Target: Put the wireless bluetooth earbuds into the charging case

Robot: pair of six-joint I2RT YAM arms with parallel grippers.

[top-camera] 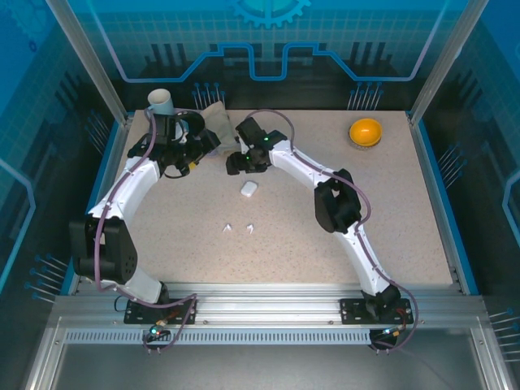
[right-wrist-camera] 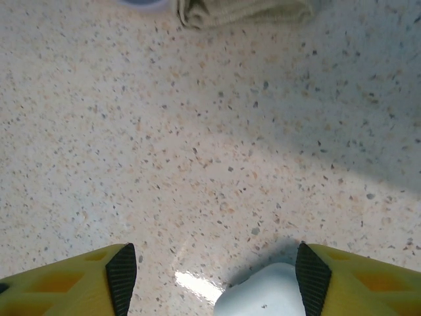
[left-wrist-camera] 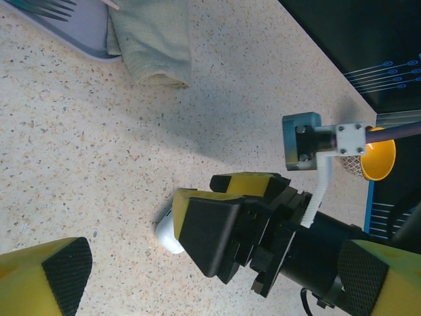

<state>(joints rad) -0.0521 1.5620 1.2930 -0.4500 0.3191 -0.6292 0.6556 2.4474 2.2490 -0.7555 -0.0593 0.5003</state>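
A white charging case (top-camera: 249, 188) lies shut on the speckled table near its middle. My right gripper (top-camera: 241, 165) hangs low over it, open. In the right wrist view the case (right-wrist-camera: 263, 295) sits between the fingers, close against the right pad (right-wrist-camera: 310, 276) and well apart from the left one. From the left wrist view the case (left-wrist-camera: 166, 232) pokes out from under the right gripper's yellow fingers (left-wrist-camera: 197, 217). Two tiny white earbuds (top-camera: 227, 228) (top-camera: 250, 228) lie loose nearer the arms' bases. My left gripper (top-camera: 187, 158) stands wide open to the left, holding nothing (left-wrist-camera: 214, 263).
A folded beige cloth (top-camera: 215, 118) and a grey tray (left-wrist-camera: 72, 26) with a fork lie at the back left, beside a pale cup (top-camera: 161, 101). An orange bowl (top-camera: 366, 132) stands at the back right. The two grippers are close together.
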